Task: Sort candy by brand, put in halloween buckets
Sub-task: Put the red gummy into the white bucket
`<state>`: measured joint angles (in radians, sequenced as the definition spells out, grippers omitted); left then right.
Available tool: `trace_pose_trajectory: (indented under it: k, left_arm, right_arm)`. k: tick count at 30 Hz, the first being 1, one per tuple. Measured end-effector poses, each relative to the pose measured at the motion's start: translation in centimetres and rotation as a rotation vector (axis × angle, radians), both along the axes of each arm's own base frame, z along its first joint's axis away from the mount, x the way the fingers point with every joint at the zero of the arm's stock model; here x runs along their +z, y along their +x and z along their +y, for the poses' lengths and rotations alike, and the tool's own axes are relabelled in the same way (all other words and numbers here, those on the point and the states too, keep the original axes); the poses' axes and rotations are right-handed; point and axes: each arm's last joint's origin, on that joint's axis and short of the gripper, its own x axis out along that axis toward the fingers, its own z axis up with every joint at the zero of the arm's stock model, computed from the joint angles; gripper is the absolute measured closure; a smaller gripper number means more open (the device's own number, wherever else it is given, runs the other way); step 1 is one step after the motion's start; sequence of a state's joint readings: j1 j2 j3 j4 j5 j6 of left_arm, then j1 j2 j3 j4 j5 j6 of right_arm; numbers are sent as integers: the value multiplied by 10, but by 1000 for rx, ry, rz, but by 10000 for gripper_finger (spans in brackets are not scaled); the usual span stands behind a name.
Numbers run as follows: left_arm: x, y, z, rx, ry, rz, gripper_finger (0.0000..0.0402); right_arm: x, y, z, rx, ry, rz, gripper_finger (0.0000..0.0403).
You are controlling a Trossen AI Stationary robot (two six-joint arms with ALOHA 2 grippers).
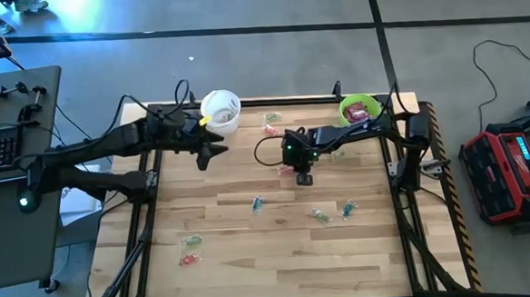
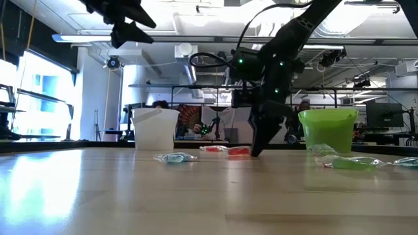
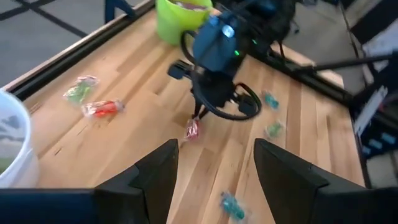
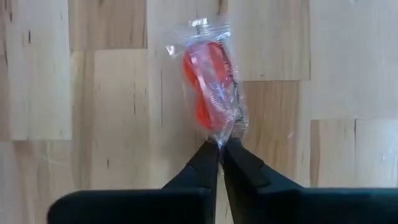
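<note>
Right now we see the right hand (image 4: 220, 149) pressed down to the wooden tabletop (image 1: 251, 231) near its middle, its two dark fingers (image 4: 242, 165) pinched together on the edge of the clear wrapper of a red candy (image 4: 208, 93). The sweet itself lies flat on the wood just ahead of the fingertips, so we would say the hand is closed on the wrapper rather than on the piece inside. From the left wrist view we find the same red candy (image 3: 192, 129) lying under the tip of the right hand (image 3: 199, 113).

Meanwhile the left hand (image 1: 218, 149) hovers above the tabletop beside the white bucket (image 1: 220, 111), and its fingers (image 3: 158, 171) stand wide apart with nothing between them.

We see the white bucket at the far edge of the tabletop, left of centre, and the lime green bucket (image 1: 359, 110) at the far right, with something magenta showing inside it. Loose clear-wrapped pieces are scattered about: a green and a red one (image 1: 270, 124) between the two buckets, a bluish piece (image 1: 257, 203) near the middle, green and bluish ones (image 1: 334, 212) toward the right, and a green and a red pair (image 1: 191, 250) near the front left.
</note>
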<state>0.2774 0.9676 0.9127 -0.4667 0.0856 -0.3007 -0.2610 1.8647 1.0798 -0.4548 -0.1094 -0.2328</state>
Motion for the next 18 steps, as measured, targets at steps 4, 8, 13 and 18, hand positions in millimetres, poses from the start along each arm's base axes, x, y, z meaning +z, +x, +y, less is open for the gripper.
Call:
trace_pose_trajectory:
  k: [4,8,13,18]
  left_arm:
    - [-3,5,-7,-88,74,25,200]
    - [-4,9,-17,-191,162,42,200]
    - [-4,18,-25,-252,259,28,200]
    - [-8,29,-32,-304,362,28,200]
  right_arm:
    - [4,1,1,-80,90,-36,388]
    - [20,5,6,-138,235,-135,400]
    - [46,12,11,-180,380,-301,401]
    - [69,21,21,-200,500,-452,402]
